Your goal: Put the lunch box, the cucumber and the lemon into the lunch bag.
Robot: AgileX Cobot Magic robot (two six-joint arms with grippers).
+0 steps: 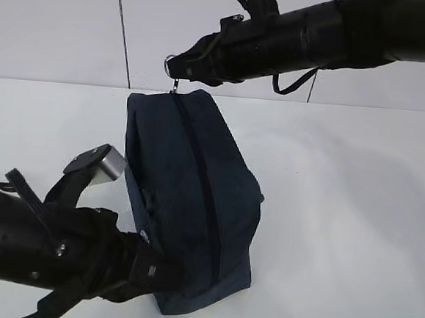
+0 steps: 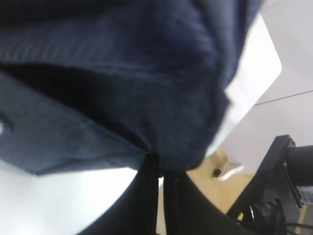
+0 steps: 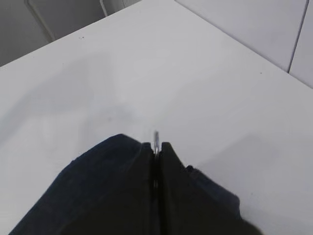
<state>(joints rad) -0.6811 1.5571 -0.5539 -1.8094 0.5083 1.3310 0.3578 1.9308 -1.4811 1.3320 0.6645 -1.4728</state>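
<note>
The dark navy lunch bag [image 1: 188, 194] stands in the middle of the white table, with its zipper line [image 1: 200, 180] running along the top. My right gripper [image 1: 178, 74] is at the bag's far end, shut on the metal ring pull [image 3: 156, 136], which sticks out between its fingertips. The bag [image 3: 95, 188] lies just under that gripper [image 3: 156, 147]. At the near end my left gripper [image 1: 161, 269] is shut on a fold of the bag's fabric [image 2: 161, 147], seen close up in the left wrist view. The lunch box, the cucumber and the lemon are out of view.
The white table [image 1: 355, 214] spreads on both sides of the bag, with a white panelled wall [image 1: 54, 21] behind it. In the left wrist view, a wooden floor [image 2: 215, 183] and a black frame [image 2: 274, 166] show past the table's edge.
</note>
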